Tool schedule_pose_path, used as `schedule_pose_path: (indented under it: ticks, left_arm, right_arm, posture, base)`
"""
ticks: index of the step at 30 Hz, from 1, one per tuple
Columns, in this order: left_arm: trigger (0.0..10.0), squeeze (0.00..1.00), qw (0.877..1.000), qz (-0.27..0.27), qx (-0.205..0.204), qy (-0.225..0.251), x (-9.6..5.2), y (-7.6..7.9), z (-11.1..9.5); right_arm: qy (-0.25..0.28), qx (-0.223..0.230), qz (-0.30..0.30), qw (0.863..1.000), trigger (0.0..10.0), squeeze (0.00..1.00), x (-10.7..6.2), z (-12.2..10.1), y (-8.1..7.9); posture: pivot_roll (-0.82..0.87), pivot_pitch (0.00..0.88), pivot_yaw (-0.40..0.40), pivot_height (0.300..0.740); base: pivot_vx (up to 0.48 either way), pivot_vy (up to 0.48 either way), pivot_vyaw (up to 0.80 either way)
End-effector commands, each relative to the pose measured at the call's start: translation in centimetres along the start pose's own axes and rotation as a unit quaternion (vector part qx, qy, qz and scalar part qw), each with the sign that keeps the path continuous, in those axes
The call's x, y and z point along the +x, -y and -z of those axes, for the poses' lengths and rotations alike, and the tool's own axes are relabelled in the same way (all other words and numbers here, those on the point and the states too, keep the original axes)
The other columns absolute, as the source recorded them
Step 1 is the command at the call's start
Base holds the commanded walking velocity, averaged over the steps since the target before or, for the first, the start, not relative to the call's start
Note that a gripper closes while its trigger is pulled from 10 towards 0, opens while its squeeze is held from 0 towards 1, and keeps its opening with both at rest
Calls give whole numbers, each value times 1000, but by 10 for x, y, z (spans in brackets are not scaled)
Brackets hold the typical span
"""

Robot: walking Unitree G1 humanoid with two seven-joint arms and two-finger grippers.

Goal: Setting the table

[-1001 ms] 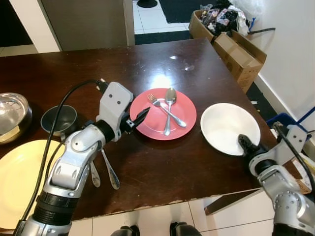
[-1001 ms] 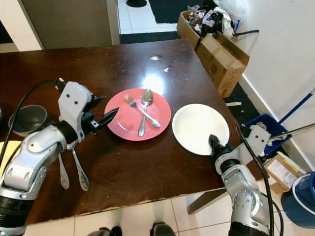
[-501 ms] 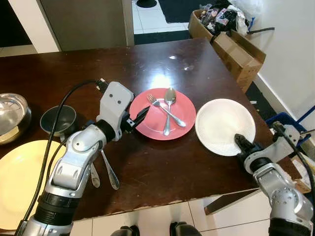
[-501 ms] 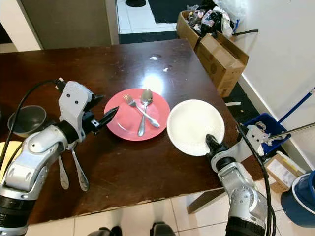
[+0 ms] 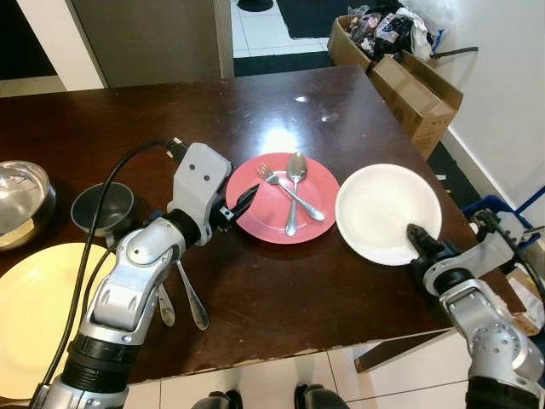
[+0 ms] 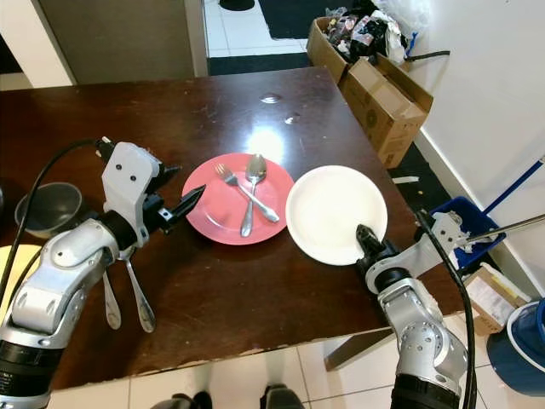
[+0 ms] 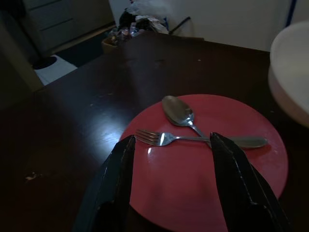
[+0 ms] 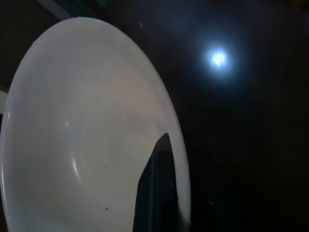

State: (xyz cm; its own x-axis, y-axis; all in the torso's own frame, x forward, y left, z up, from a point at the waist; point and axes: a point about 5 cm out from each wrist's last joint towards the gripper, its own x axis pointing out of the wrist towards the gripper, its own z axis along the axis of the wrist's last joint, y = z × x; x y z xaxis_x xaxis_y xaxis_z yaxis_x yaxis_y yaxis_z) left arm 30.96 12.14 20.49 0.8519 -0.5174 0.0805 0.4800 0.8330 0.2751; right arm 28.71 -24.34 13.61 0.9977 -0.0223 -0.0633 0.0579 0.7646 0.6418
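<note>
A red plate (image 5: 266,215) lies mid-table on the dark wooden table (image 5: 281,102), with a fork (image 5: 271,179) and a spoon (image 5: 295,170) crossed on it. My left gripper (image 6: 182,187) hovers open at the plate's left edge, aimed at the cutlery; its fingers (image 7: 117,183) frame the fork. A white bowl (image 5: 383,204) sits just right of the red plate, their rims almost meeting. My right gripper (image 5: 418,238) is shut on the white bowl's near rim, with one finger (image 8: 155,186) lying over its inner face.
A small grey bowl (image 5: 102,207), a steel bowl (image 5: 21,192) and a yellow plate (image 5: 30,311) sit at the left. Two spoons (image 5: 192,300) lie under my left arm. Cardboard boxes (image 5: 409,81) stand on the floor past the table's right edge.
The right gripper has carried the white bowl left and a little farther onto the table, up beside the red plate. The left arm has stayed put.
</note>
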Motion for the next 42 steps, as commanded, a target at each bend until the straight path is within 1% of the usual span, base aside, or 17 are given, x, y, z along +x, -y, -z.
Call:
schedule_pose_path:
  ticks: [1,2,4,5,7,8,9,11,12,15,17,21,22,26,31,36,42]
  left_arm:
    - [10000,0,999,-35,-6,-12,1,-7,5]
    - [10000,0,999,-35,-6,-12,1,-7,5]
    - [10000,0,997,-69,-32,-7,1,-14,2]
    - [10000,0,995,-89,-40,-6,0,-18,1]
    - [10000,0,992,-114,-44,-2,-2,-23,-2]
    - [10000,0,991,-131,-41,2,-4,-24,-4]
    - [10000,0,991,-131,-41,2,-4,-24,-4]
    - [10000,0,989,-147,-32,6,-10,-25,-8]
    - [10000,0,989,-147,-32,6,-10,-25,-8]
    - [10000,0,988,-154,-29,9,-16,-24,-10]
    - [10000,0,985,-172,-32,7,-23,-26,-11]
    - [10000,0,984,-178,-30,6,-25,-27,-12]
    - [10000,0,981,-190,-27,10,-31,-31,-16]
    - [10000,0,976,-216,-19,12,-44,-41,-20]
    - [10000,0,970,-239,-32,25,-57,-55,-27]
    - [10000,0,970,-239,-34,36,-54,-55,-33]
    - [10000,0,971,-230,-38,46,-48,-55,-41]
  right_arm:
    - [49,10,-39,998,0,0,-2,-15,-13]
    - [49,10,-39,998,0,0,-2,-15,-13]
    - [88,7,-74,993,0,0,-3,-27,-30]
    - [106,-8,-88,990,10000,0,-2,-32,-42]
    - [127,-36,-112,985,10000,0,-2,-37,-60]
    - [139,-66,-137,979,10000,0,-3,-37,-80]
    - [139,-66,-137,979,10000,0,-3,-37,-80]
    - [156,-95,-158,971,10000,0,-2,-36,-102]
    - [156,-95,-158,971,10000,0,-2,-36,-102]
    - [165,-109,-171,965,10000,0,-1,-35,-116]
    - [155,-103,-210,960,10000,0,-3,-32,-129]
    - [147,-100,-219,959,10000,0,-4,-30,-130]
    - [134,-88,-229,960,10000,0,-5,-26,-132]
    - [116,-94,-230,961,10000,0,-5,-15,-132]
    - [102,-88,-245,960,10000,0,-3,-10,-139]
    - [97,-88,-257,958,10000,0,-2,-9,-143]
    - [88,-82,-252,960,10000,0,-5,-2,-141]
  posture:
    - [-141,101,59,740]
    - [-141,101,59,740]
    - [-139,98,61,740]
    - [-137,95,63,740]
    - [-132,93,65,740]
    - [-131,93,65,740]
    - [-131,93,65,740]
    - [-121,93,61,740]
    - [-121,93,61,740]
    - [-112,91,55,740]
    - [-101,88,50,740]
    - [-101,88,50,740]
    - [-101,88,50,740]
    - [-79,87,27,740]
    - [-68,80,1,740]
    - [-70,74,0,740]
    - [-81,61,10,740]
  base:
    - [0,0,0]
    - [0,0,0]
    - [0,0,0]
    - [0,0,0]
    - [0,0,0]
    - [0,0,0]
    - [0,0,0]
    - [0,0,0]
    - [0,0,0]
    - [0,0,0]
    - [0,0,0]
    - [0,0,0]
    - [0,0,0]
    - [0,0,0]
    - [0,0,0]
    - [0,0,0]
    - [0,0,0]
